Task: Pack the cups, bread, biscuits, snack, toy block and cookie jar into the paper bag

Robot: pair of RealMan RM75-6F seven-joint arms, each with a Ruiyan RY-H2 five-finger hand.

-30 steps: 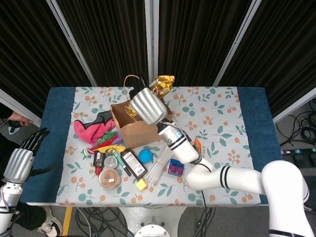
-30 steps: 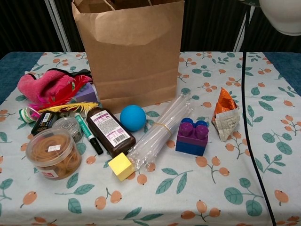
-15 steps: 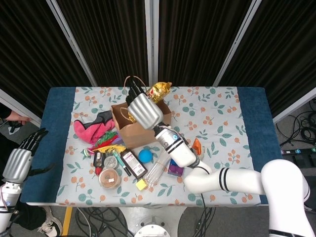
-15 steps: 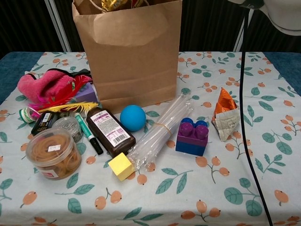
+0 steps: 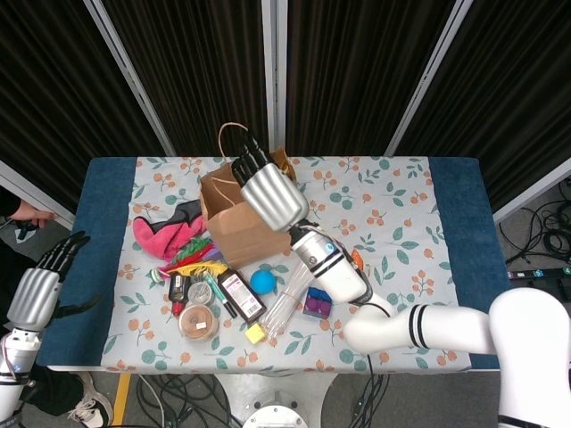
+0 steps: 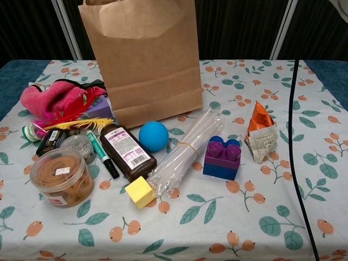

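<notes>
The brown paper bag (image 5: 230,225) (image 6: 144,60) stands at the table's middle, leaning a little left. My right hand (image 5: 268,192) hovers over its mouth with its fingers (image 5: 250,163) stretched out by the handle; nothing shows in them. No gold snack packet is in sight. On the cloth in front lie the bundle of clear straws (image 6: 185,151) (image 5: 290,299), the purple-blue toy block (image 6: 222,157) (image 5: 317,303), an orange snack packet (image 6: 260,130) and the jar of rubber bands. My left hand (image 5: 37,292) hangs open off the table's left side.
A blue ball (image 6: 153,136), brown bottle (image 6: 128,152), green marker (image 6: 102,153), yellow cube (image 6: 140,191) and small tins (image 6: 79,145) crowd the front left. A pink cloth with feathers (image 6: 51,100) lies left of the bag. A black cable (image 6: 293,136) hangs at the right.
My right hand has opened over the bag's mouth, and the gold packet it held is no longer visible. The bag has tipped slightly left. The left hand has barely shifted.
</notes>
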